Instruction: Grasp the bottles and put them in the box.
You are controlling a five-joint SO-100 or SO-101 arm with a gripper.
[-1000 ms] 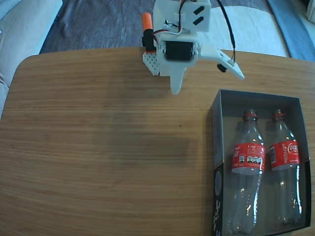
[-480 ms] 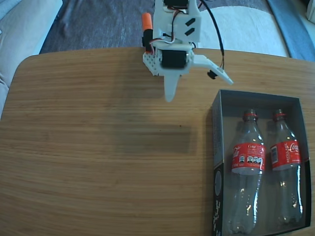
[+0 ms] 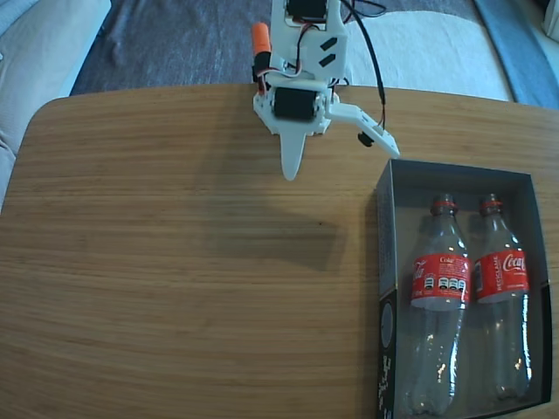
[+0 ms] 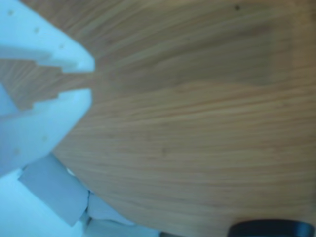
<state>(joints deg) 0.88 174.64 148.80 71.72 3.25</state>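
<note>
Since the earlier frame your gripper point(image 3: 291, 171), nearly pinched together and empty, came down a little; both light, slippery bottles point(image 3: 440, 297) lie boxed.

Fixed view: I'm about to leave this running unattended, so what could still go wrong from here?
Probably little: both bottles lie inside the box. The box sits by the table's right side and runs past the picture's bottom edge, so a nudge might shift it. The empty tool hangs near its corner; a swing could clip it.
</note>
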